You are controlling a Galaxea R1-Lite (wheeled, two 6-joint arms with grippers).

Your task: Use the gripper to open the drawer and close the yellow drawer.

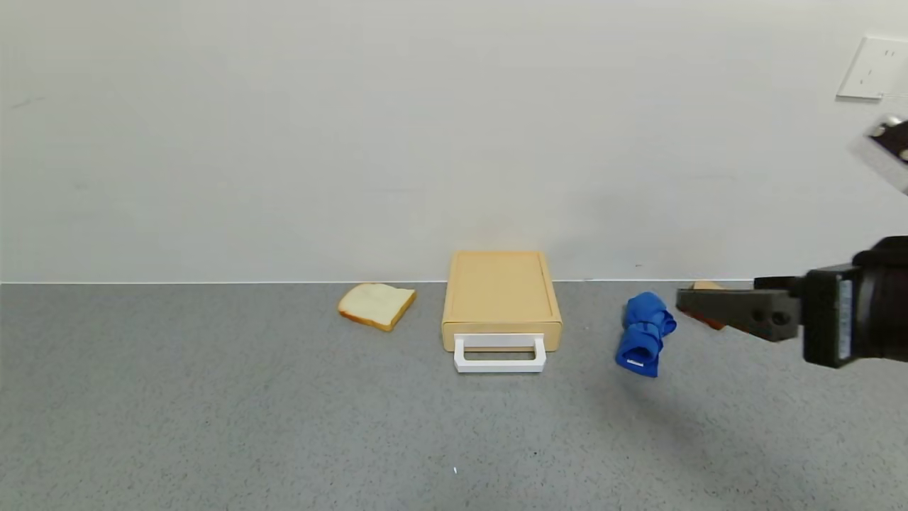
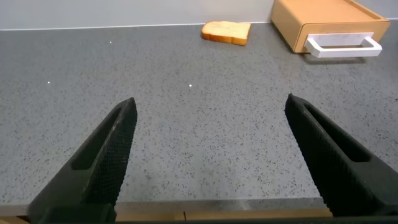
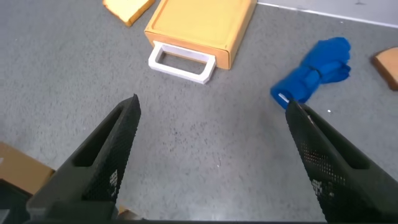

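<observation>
The pale yellow-tan drawer box (image 1: 501, 294) lies at the back middle of the grey table, its drawer pushed in and its white loop handle (image 1: 499, 353) facing me. It also shows in the right wrist view (image 3: 202, 28) and the left wrist view (image 2: 329, 25). My right gripper (image 1: 691, 305) hovers above the table to the right of the box, just past the blue rolled cloth (image 1: 644, 332). It is open and empty (image 3: 211, 102). My left gripper (image 2: 211, 101) is open and empty, well above the table's near edge, far left of the box, out of the head view.
A bread slice (image 1: 376, 305) lies left of the box. A second slice (image 1: 706, 286) is partly hidden behind my right gripper. The wall stands right behind the box. A wall socket (image 1: 869, 67) is at the top right. Bare grey table (image 1: 284, 426) lies in front.
</observation>
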